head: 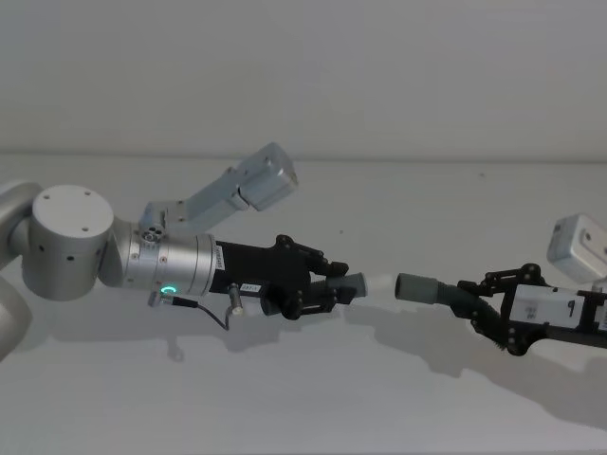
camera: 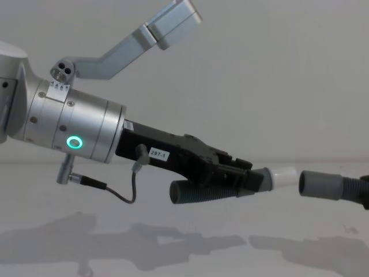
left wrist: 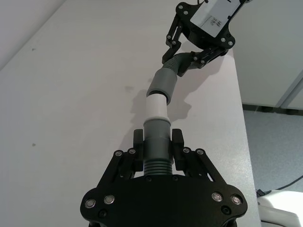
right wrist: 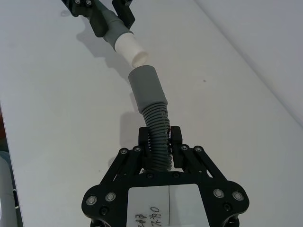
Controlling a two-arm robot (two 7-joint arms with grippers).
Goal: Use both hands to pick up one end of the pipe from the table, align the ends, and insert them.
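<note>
Alignment is the step in hand: both pipe pieces are lifted clear of the white counter point(head: 303, 398) and held tip to tip, not yet joined. Nearest in the chest view, the left hand point(camera: 230, 173) reaches in on its thick silver wrist point(camera: 75, 130), green ring light lit, the arm sloping down toward the middle. Its fingers are clamped on the short tube point(left wrist: 156, 146), whose ribbed rear end sticks out behind the grip while the white tip point(camera: 282, 175) points onward to the right. In the left wrist view the tube sits snug between the two notched fingers point(left wrist: 138, 146).

Just past the tip comes the hose's smooth grey cuff point(camera: 318, 184). A narrow gap shows between tip and cuff in the chest and head views, and the right wrist view shows the cuff mouth just short of the tip and angled a little off its line.

Farther on, the right hand point(head: 493, 308) comes in from the right edge, closed around the ribbed hose point(right wrist: 158, 142) behind the cuff, which bends slightly between grip and cuff.

I judge the next move calls for squaring the cuff to the tip's axis, then pressing the two together along that line; since the hose flexes, the cuff may deflect if pushed off-centre.
</note>
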